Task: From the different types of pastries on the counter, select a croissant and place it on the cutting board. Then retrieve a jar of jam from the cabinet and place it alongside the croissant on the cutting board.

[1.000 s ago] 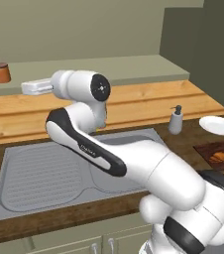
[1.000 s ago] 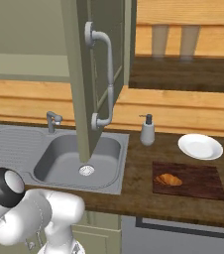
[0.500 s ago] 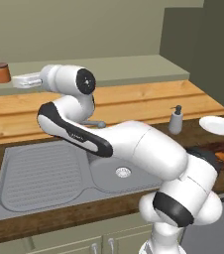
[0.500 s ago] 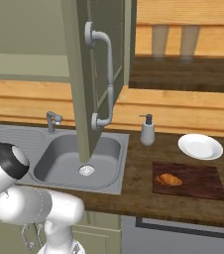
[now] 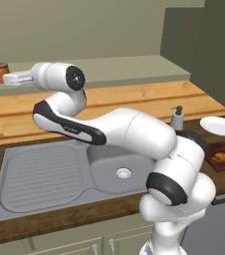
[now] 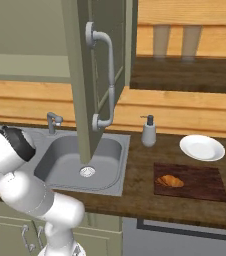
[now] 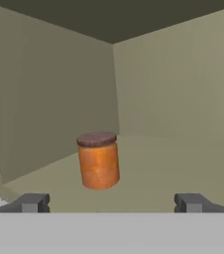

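Reaching into the cabinet for the jar of jam

The jar stands upright, centre-left of the hand view, clear of the cabinet walls. The gripper is spread wide and empty, its tips low in the frame, seemingly short of the jar. Best to shift slightly left to centre it, advance level, then close below the lid. The croissant already lies on the cutting board.
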Available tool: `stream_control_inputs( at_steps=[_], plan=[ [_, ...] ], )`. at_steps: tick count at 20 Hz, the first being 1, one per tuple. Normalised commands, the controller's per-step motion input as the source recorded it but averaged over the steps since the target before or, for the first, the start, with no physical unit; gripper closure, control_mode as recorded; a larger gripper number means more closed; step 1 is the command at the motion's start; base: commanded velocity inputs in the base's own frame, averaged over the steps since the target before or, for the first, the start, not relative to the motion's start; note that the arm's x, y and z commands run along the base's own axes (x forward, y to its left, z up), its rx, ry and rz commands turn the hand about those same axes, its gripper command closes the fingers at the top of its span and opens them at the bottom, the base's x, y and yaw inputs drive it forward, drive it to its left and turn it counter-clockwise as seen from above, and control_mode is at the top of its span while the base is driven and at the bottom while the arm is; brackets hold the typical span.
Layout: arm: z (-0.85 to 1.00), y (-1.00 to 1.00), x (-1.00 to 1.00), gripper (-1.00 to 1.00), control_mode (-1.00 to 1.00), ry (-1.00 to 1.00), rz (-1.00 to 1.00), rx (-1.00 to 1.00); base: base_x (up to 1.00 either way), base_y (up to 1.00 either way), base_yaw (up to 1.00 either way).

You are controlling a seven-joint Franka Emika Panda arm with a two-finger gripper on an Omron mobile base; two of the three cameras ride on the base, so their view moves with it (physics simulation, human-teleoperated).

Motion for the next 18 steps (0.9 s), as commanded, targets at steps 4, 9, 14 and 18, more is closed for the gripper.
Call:
stream_control_inputs(
  at_steps=[4,9,14,18],
  plan=[
    [0.23,0.0,0.1,-1.0,-1.0,-0.02,0.0,0.0,0.0,0.0,0.0],
    [0.01,0.22,0.2,-1.0,-1.0,0.03,0.0,0.0,0.0,0.0,0.0],
    [0.0,0.26,0.4,-1.0,-1.0,0.0,0.0,0.0,0.0,0.0,0.0],
    [-0.12,0.41,0.28,-1.0,-1.0,0.01,0.01,-0.02,0.0,0.0,0.0]
  ],
)
